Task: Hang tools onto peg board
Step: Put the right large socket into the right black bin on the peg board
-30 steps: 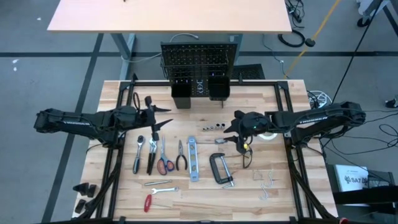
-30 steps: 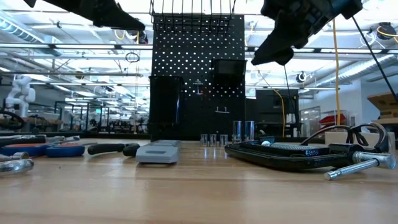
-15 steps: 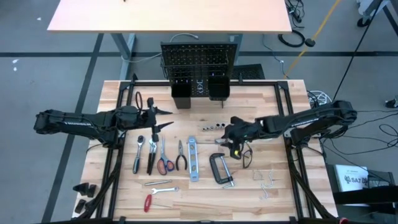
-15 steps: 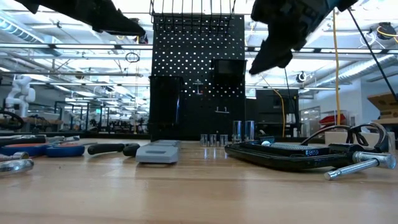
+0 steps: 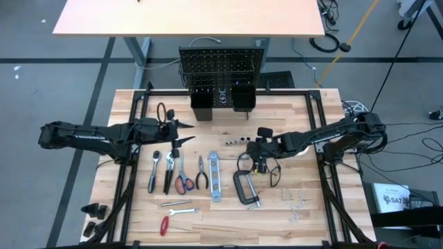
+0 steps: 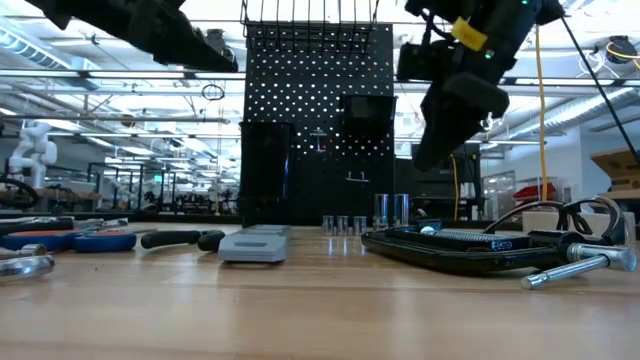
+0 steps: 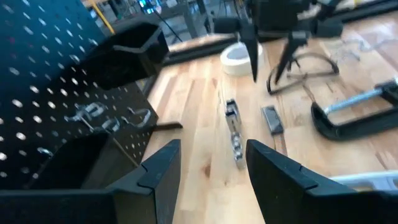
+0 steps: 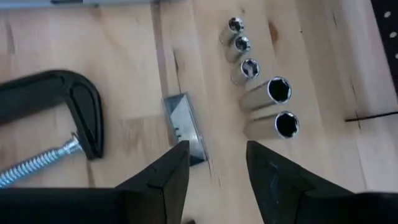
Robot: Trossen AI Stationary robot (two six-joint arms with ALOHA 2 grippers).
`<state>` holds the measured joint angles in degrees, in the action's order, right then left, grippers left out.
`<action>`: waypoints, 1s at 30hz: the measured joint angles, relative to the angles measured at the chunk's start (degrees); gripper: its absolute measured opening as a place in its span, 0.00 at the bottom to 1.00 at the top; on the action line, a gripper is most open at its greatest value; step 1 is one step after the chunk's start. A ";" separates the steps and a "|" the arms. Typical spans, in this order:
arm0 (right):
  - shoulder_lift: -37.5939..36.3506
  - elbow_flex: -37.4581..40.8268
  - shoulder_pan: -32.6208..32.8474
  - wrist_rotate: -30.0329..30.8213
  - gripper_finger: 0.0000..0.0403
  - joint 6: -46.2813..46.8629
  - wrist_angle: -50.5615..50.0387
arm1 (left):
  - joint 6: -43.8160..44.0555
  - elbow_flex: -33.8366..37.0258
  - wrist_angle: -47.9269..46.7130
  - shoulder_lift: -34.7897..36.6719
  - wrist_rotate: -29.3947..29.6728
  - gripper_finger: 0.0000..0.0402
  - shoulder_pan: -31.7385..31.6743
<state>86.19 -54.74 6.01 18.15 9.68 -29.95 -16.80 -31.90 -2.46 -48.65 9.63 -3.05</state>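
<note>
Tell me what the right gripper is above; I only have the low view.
Observer: The right gripper hovers open over a small flat silver tool that lies between the C-clamp and the row of sockets.
Operator: Is it holding anything?
Observer: No, nothing sits between its fingers.
Operator: And the left gripper?
Observer: The left gripper is open and empty too, facing right across the table.

Light wooden table (image 5: 138,214) carries pliers (image 5: 201,173), scissors (image 5: 183,176), level (image 5: 215,176), C-clamp (image 5: 244,187), sockets (image 5: 237,140)
</note>
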 joint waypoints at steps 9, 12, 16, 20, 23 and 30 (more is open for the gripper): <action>-4.80 5.24 -7.64 -3.35 0.38 -7.46 7.92 | 1.53 -0.02 0.24 -1.83 -0.04 0.45 0.04; -6.01 10.58 -9.87 -4.68 0.38 -7.56 13.61 | 3.44 -0.02 -0.66 -1.33 -0.11 0.45 0.15; -6.17 15.70 -12.59 -11.04 0.38 -7.63 25.78 | 4.51 -0.02 -1.60 -1.24 -0.75 0.45 0.15; -6.03 16.59 -13.59 -9.35 0.38 -9.39 26.52 | 6.01 -0.02 -1.64 -1.24 -1.14 0.45 0.17; -6.03 16.50 -14.36 -9.35 0.38 -9.43 26.64 | 6.03 -0.02 -1.78 -1.24 -1.14 0.45 0.17; -6.03 16.50 -16.03 -11.37 0.38 -8.89 25.09 | 6.01 -0.02 -2.60 -1.24 -1.12 0.45 0.17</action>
<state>80.16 -38.24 -10.02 6.78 0.79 -4.86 -10.79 -31.92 -5.05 -49.89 8.51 -2.87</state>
